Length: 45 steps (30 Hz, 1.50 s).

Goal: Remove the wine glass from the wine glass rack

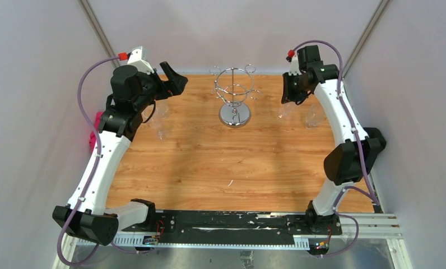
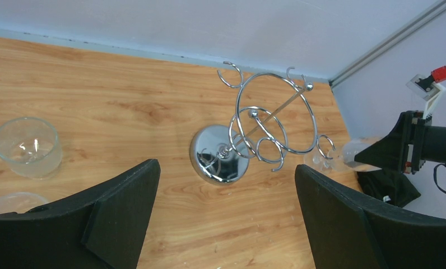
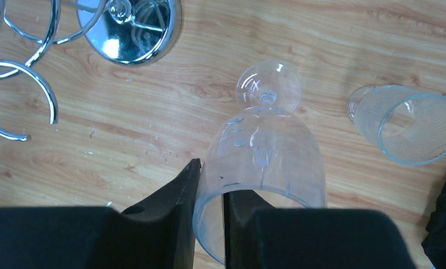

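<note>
At 3 o'clock of the wine glass rack (image 1: 235,98), the wine glass (image 3: 263,151) is clear of the hooks, foot towards the table (image 1: 209,168); contact cannot be told. The right gripper (image 3: 209,193) pinches the bowl wall, jaws nearly closed, one finger inside the rim. The left gripper (image 2: 225,168), at 9 o'clock, gapes wide, empty. The step in hand appears to be setting down; the next move calls for gentle lowering, then release.
</note>
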### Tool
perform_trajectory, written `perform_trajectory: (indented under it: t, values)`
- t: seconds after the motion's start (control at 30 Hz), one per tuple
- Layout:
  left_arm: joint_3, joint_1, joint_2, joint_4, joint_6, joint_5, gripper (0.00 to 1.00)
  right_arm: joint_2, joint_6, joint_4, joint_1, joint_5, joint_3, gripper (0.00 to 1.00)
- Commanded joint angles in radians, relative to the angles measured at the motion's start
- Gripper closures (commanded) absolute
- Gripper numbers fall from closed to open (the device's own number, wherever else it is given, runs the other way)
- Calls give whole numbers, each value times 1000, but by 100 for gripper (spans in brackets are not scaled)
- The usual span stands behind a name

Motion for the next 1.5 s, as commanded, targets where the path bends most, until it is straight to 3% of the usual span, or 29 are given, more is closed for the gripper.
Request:
perform_trajectory:
  t: [0.0, 0.63, 1.17, 1.47]
  values:
    - [-14, -6, -9, 7, 0, 5, 4, -46, -9, -2, 47, 42, -42, 100]
    - [-11, -6, -6, 2, 2, 15, 4, -114, 13, -3, 112, 82, -216, 100]
    - [-4, -6, -10, -14, 5, 8, 4, -164, 20, 56, 115, -46, -290, 100]
    - [-11, -7, -6, -7, -1, 13, 4, -181, 20, 61, 161, -15, -320, 100]
